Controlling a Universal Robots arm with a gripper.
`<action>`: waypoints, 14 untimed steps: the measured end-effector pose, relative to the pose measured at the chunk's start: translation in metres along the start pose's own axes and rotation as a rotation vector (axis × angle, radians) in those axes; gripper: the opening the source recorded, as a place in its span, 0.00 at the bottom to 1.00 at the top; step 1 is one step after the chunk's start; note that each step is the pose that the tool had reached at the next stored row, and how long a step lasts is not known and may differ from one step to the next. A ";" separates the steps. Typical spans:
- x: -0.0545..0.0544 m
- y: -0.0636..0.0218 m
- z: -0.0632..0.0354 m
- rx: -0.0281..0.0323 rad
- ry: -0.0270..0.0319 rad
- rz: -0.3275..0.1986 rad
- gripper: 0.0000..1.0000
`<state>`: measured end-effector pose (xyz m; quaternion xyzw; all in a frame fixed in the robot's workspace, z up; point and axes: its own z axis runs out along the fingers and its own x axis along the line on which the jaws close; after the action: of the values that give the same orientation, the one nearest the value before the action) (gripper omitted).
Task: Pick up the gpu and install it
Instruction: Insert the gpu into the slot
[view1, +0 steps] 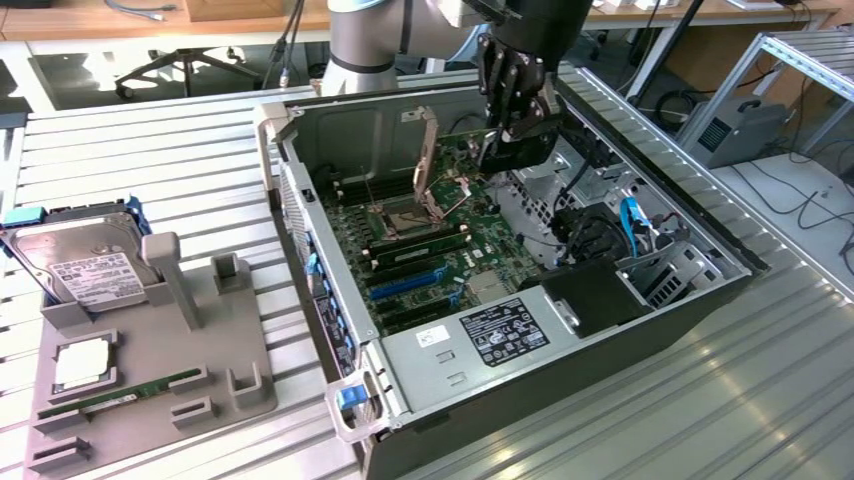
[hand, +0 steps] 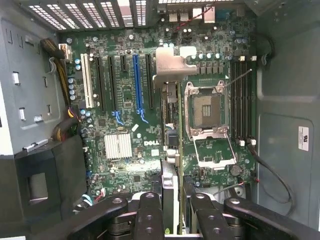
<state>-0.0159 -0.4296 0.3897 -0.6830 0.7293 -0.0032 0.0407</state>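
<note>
You have gripper (hand: 172, 210) clamped on gpu (hand: 170, 130), card edge-on, long axis parallel to blue slot (hand: 136, 82) just beside it.

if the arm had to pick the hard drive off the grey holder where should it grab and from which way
Take the hard drive across its two broad sides, coming down from above. It stands on edge, label facing the camera, at the far end of the grey holder, so the broad sides are the parallel faces a claw could likely span. The blue connector end is best avoided.
</note>
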 end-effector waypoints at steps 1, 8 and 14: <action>0.000 0.0000 0.0000 -0.0009 0.0002 0.000 0.27; 0.000 0.0002 0.0005 -0.0174 0.0012 0.001 0.27; 0.001 0.0023 0.0009 -0.0174 0.0012 0.001 0.27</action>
<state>-0.0182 -0.4301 0.3887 -0.6830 0.7296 0.0027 0.0343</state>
